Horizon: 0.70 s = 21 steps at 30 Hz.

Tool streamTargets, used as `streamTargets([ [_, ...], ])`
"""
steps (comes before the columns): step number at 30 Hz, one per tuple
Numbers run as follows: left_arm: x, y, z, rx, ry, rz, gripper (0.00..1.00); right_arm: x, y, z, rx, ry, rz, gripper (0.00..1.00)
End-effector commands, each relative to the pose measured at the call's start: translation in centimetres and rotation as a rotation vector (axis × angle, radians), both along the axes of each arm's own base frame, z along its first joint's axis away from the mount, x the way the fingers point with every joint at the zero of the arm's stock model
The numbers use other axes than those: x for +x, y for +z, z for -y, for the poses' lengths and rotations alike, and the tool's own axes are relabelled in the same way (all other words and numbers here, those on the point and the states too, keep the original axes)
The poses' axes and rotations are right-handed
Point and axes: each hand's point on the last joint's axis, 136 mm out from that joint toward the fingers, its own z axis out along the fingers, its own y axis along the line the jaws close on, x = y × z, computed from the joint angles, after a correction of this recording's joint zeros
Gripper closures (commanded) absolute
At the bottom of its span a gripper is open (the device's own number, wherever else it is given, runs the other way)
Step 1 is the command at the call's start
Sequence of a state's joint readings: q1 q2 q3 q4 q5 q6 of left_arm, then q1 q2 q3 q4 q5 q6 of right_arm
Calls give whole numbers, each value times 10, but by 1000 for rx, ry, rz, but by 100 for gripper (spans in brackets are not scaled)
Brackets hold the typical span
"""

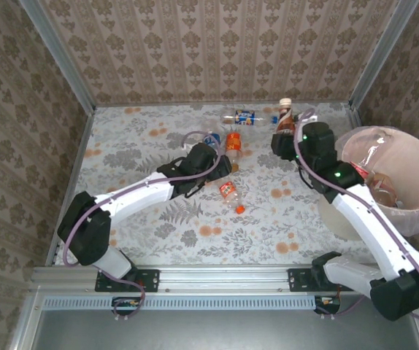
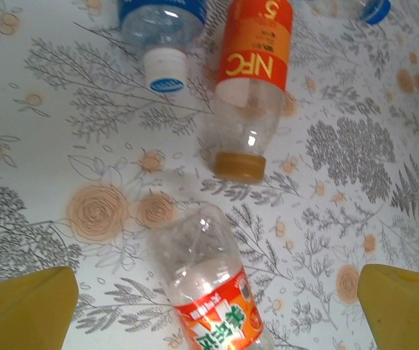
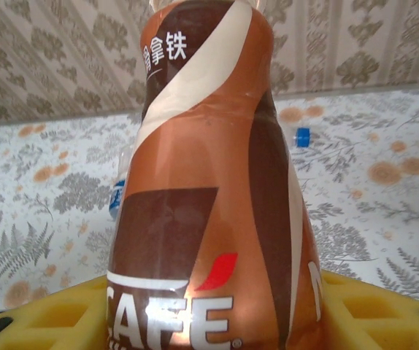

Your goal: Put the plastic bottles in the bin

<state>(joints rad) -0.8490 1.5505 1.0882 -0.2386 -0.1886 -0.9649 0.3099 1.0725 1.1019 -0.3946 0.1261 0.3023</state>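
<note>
My right tool (image 1: 285, 135) was clamped on brown bottle (image 3: 209, 189); next, carry it right, over bin (image 1: 388, 130), release. And my left tool (image 2: 217, 306) gaped empty above red bottle (image 2: 195, 262).

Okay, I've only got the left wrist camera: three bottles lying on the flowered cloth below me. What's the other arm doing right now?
Observer: The right tool is closed on an upright brown coffee bottle, near the far edge of the table.
Operator: And where is the bin from there?
Observer: The bin stands at the table's right edge, just right of that bottle.
Operator: Is anything in it?
Observer: Yes, plastic bottles lie in it, one clear with a red label.
</note>
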Motion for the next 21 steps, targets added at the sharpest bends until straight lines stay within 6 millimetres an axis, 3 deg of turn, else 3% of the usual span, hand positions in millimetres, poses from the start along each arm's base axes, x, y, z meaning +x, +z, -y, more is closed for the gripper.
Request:
streamTargets([
  [1,1,9,7,19,-17,46,0,-22,26,23,-4,-21,9,57],
  [8,-7,13,29,-60,-133,38,0,-53,51,92,-115,-187,-31,57],
  [13,-9,12,24,-74,-128,31,0,-69,66,120,-117,-268,-27,56],
  [21,-11,26,35,-130,-207,74,0,-111,61,179,-198,-517,-146,55],
])
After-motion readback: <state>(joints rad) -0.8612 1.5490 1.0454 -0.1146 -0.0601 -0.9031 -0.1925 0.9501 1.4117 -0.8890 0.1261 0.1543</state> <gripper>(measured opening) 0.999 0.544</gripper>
